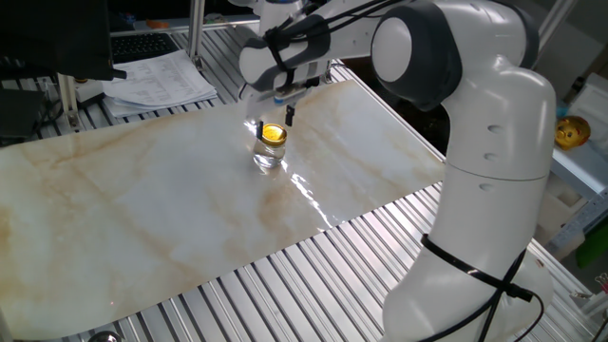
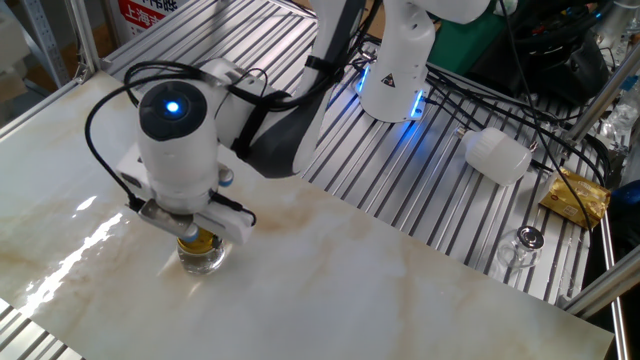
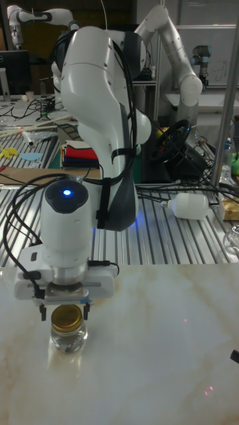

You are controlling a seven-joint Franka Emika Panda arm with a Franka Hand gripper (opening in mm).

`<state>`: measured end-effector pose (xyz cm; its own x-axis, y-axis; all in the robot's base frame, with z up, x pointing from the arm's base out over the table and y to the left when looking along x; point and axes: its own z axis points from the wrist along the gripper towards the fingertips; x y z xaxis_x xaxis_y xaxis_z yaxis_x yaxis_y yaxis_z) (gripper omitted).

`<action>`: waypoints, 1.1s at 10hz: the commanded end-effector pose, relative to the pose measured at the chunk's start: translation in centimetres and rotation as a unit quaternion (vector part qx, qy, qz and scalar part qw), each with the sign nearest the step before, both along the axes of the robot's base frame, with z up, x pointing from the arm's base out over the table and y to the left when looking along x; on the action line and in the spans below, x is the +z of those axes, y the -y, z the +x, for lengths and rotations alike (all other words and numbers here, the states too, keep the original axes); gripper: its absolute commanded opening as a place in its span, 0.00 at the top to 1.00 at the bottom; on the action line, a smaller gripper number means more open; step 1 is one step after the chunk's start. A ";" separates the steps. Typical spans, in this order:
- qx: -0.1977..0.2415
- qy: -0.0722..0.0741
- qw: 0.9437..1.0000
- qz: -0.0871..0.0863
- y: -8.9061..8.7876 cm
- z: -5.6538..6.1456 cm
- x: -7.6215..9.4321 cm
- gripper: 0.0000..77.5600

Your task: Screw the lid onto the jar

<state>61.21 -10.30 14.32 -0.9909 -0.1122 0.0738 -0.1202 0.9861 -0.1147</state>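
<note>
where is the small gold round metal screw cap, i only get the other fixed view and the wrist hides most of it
Observer: In the tall fixed view the shiny gold round metal lid sits on the mouth of the small clear glass jar and looks level.
Operator: is the gripper clamped on it
Observer: No. The gripper is open, and its fingers flank the lid with a gap on each side.
Operator: how low are the tips
Observer: Roughly at the lid's top edge, above the glass. One fixed view agrees: the tips hang just over the lid. No view shows whether the lid is screwed tight.
</note>
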 end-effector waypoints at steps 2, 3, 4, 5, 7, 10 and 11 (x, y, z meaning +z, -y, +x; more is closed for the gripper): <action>-0.001 0.008 1.000 -0.002 -0.5 -0.4 -0.3 0.00; 0.001 0.007 1.000 -0.002 -0.4 -0.4 -0.3 0.00; 0.005 0.005 1.000 -0.001 -0.3 -0.4 -0.3 0.00; 0.011 0.000 1.000 0.003 0.1 -0.4 -0.4 0.00; 0.014 -0.002 1.000 0.015 0.6 -0.4 -0.6 0.00; 0.006 -0.001 1.000 0.025 0.6 -0.4 -0.6 0.00; 0.000 0.000 0.999 0.033 0.5 -0.3 -0.7 0.00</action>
